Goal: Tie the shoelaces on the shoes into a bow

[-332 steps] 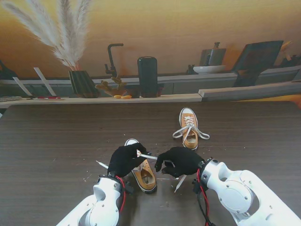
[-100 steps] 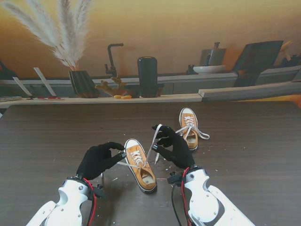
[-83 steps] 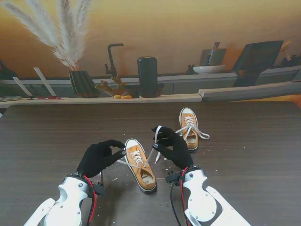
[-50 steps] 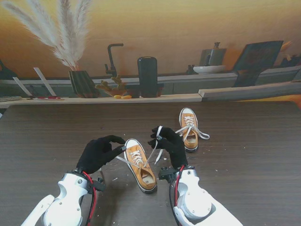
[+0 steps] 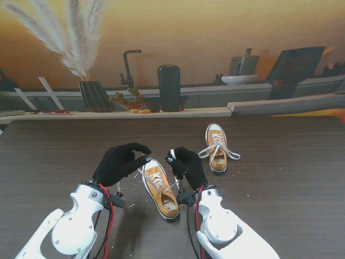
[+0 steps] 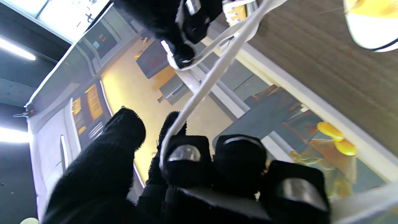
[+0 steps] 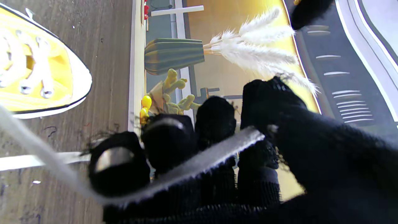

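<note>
Near front edge of dark wood desk (image 5: 302, 178): yellow canvas sneaker (image 5: 160, 189). Left hand (image 5: 117, 163) and right hand (image 5: 186, 165), both black-gloved, each pinch one white flat shoelace (image 5: 171, 186) end.

- The mustard-yellow canvas sneaker with a white toe cap (image 5: 159, 190) lies on the dark wood-grain tabletop (image 5: 48, 156), its toe pointing away from me.
- The black-gloved left hand (image 5: 119, 163) hovers just left of this sneaker's toe, pinching a white shoelace end (image 5: 141, 171).
- The black-gloved right hand (image 5: 186, 165), just right of the toe, grips the other white lace end (image 5: 172, 155).
- A second matching yellow sneaker (image 5: 216, 147) lies farther from me, to the right.
</note>
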